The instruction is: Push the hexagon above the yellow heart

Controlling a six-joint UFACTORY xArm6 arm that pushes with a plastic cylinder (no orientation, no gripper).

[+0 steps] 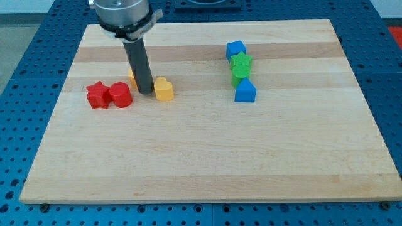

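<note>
Two red blocks, a star (96, 95) and a round one (120, 95), touch at the board's (207, 157) left, with my tip (145, 92) just to their right and the yellow heart (164, 89) just beyond. A yellow block (132, 77) peeks out behind the rod, shape unclear. Well to the right, a blue block (236, 49), green star (240, 63), another green block (239, 79) and another blue block (245, 91) form a column; there are no fingers.

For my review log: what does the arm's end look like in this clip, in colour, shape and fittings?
A straight, dark grey cylindrical rod hangs from a wider, round metallic silver-grey mount at the view's top. It has no jaws. My tip is its plain, blunt end. No cables or markings are visible.
</note>
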